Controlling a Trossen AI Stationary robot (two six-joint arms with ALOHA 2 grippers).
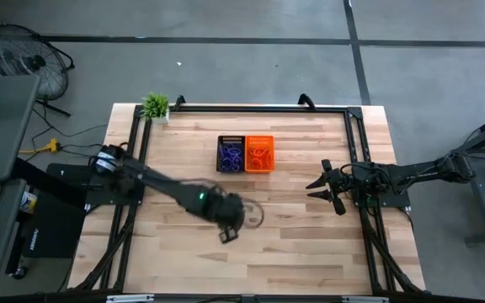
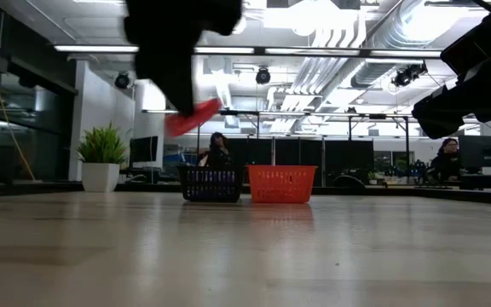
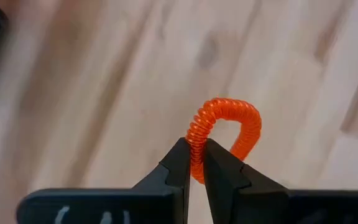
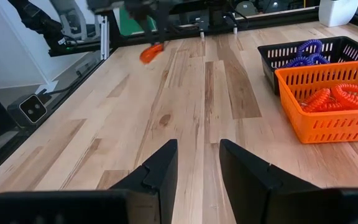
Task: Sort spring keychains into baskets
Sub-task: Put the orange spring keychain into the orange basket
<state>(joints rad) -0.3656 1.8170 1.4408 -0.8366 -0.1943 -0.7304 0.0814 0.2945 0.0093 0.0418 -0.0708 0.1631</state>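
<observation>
Orange-red and tightly coiled, one spring keychain (image 3: 225,134) sat pinched between the fingers of the left gripper (image 3: 196,163), lifted clear of the wooden bench (image 1: 310,244) near its middle — well short of the baskets. Toward the far edge the black basket (image 1: 230,154) and the orange basket (image 1: 259,153) stood touching side by side, purple coils (image 4: 306,53) in the black one, orange-red coils (image 4: 344,96) in the other. The right gripper (image 4: 197,163) hung over the bench's right side, fingers spread — nothing between them.
</observation>
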